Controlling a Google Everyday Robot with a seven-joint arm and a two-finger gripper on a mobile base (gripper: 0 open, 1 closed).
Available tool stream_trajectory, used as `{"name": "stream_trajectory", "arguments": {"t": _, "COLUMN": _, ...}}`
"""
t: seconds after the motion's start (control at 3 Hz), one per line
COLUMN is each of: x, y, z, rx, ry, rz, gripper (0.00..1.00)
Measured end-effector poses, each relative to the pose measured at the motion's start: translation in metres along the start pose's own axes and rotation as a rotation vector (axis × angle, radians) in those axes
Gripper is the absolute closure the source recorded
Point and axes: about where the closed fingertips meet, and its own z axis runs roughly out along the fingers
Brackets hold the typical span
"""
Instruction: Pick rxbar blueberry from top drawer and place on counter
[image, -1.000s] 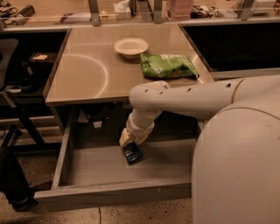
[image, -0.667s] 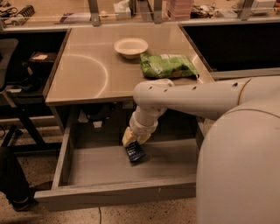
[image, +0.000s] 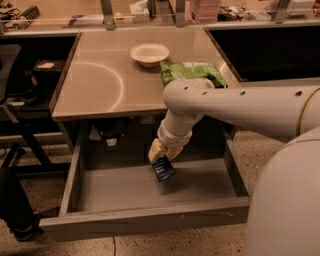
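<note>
The top drawer (image: 150, 220) stands pulled open below the counter (image: 100, 80). My gripper (image: 159, 156) reaches down into the drawer from the right and is shut on the rxbar blueberry (image: 164, 170), a small dark bar with white lettering. The bar hangs tilted from the fingertips just above the grey drawer floor, near its middle. My white arm (image: 240, 107) crosses over the counter's front right corner.
A white bowl (image: 149, 53) and a green chip bag (image: 192, 72) lie on the counter's back right. A cluttered shelf with metal posts (image: 165, 10) runs behind. A dark chair (image: 15, 100) stands at the left. My white body (image: 290, 200) fills the lower right.
The gripper with the bar has shifted slightly right and risen a little above the drawer floor. The arm's elbow has moved right with it.
</note>
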Motion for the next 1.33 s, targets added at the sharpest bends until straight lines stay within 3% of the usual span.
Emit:
{"name": "stream_trajectory", "arguments": {"t": 0.67, "x": 0.015, "y": -0.006, "z": -0.048, "rx": 0.034, "ry": 0.000, "rz": -0.035, "gripper": 1.00}}
{"name": "stream_trajectory", "arguments": {"t": 1.33, "x": 0.019, "y": 0.003, "z": -0.091, "rx": 0.075, "ry": -0.031, "rz": -0.083, "gripper": 1.00}}
